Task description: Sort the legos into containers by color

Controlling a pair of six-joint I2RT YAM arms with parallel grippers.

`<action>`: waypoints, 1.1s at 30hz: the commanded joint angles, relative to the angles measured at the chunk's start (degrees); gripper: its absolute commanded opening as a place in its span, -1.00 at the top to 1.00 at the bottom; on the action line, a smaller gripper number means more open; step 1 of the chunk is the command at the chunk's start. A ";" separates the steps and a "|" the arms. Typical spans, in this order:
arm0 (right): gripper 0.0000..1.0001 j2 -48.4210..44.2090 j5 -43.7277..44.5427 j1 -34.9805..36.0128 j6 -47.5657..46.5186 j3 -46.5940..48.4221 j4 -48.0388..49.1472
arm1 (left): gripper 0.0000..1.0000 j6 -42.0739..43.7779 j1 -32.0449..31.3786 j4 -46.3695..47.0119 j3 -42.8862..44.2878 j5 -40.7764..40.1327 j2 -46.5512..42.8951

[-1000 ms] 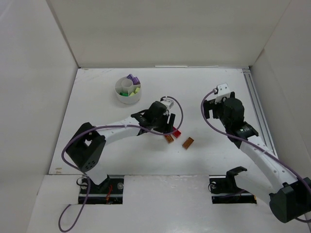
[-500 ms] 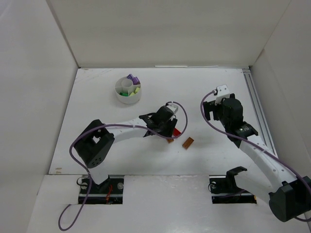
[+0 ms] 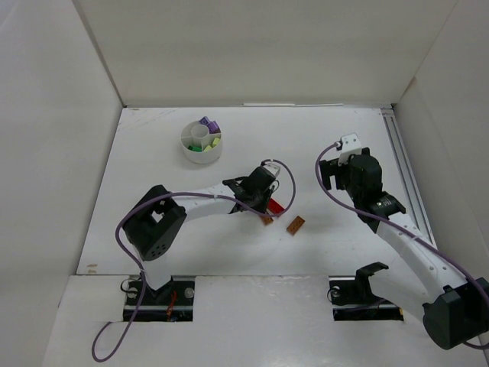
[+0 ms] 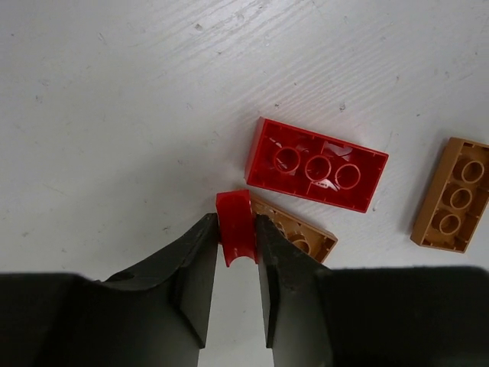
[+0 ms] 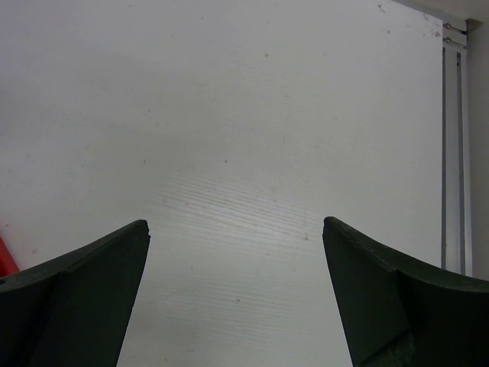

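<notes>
In the left wrist view my left gripper (image 4: pixel 233 222) is shut on a small red brick (image 4: pixel 235 225) at the table surface. A larger flat red brick (image 4: pixel 316 164) lies just beyond it. An orange-brown brick (image 4: pixel 302 233) is partly hidden behind the right finger, and another orange-brown brick (image 4: pixel 454 195) lies to the right. In the top view the left gripper (image 3: pixel 263 205) sits over these bricks (image 3: pixel 295 225). The white divided dish (image 3: pixel 202 142) at the back left holds lilac, green and pale yellow-green bricks. My right gripper (image 5: pixel 235 229) is open and empty over bare table.
White walls enclose the table on three sides. A metal rail (image 3: pixel 403 168) runs along the right edge, also seen in the right wrist view (image 5: pixel 454 145). A sliver of red (image 5: pixel 6 256) shows at the right wrist view's left edge.
My left arm has reached further down onto the red and orange-brown bricks, and its gripper now grips the small red brick. The right arm has barely moved.
</notes>
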 commanded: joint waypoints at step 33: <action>-0.99 2.25 3.01 -1.87 -2.30 2.35 2.21 | 1.00 1.49 31.08 3.75 16.00 4.52 -8.87</action>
